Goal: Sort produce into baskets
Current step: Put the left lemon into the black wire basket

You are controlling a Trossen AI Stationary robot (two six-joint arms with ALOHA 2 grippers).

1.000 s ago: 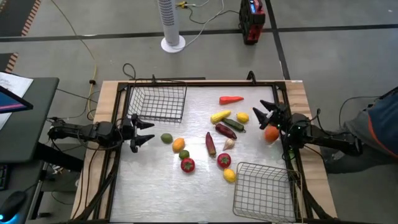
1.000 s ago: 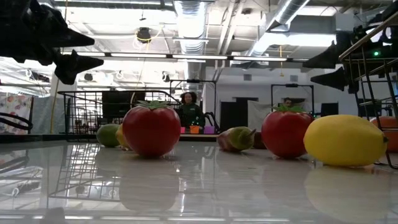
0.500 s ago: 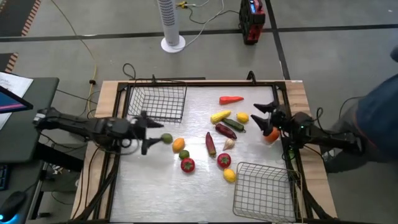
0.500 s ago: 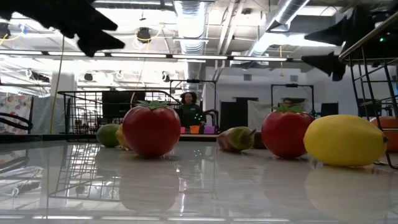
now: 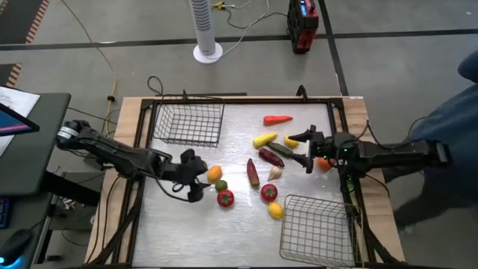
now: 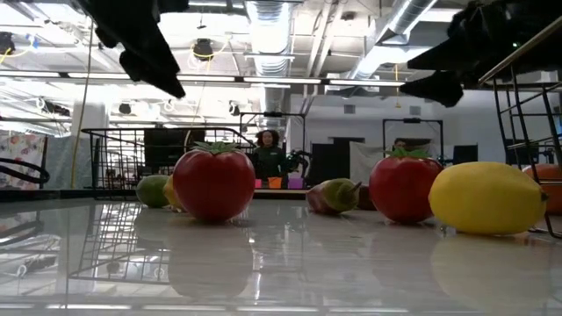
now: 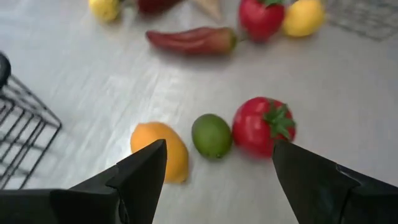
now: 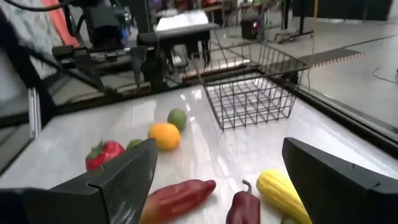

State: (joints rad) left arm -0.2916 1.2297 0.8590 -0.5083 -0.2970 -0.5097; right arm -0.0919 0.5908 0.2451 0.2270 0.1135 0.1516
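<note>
We are moving our left jaws [image 7: 214, 165], spread and empty, toward the lime [image 7: 211, 135] lying between orange [image 7: 160, 149] and tomato [image 7: 263, 126] on the tabletop [image 5: 172, 224], needing to drop and pinch it, while our right jaws [image 5: 308, 152] are moving spread near the corn [image 5: 264, 140].

Overhead, table-level and two wrist cameras all share the table [image 5: 187, 224].

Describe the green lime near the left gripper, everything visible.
The lime is a small, round, smooth green toy with a matte plastic look, lying on the white table. It lies between an orange and a red tomato, close to both; contact cannot be told. The left gripper moves open toward it, not touching.
</note>
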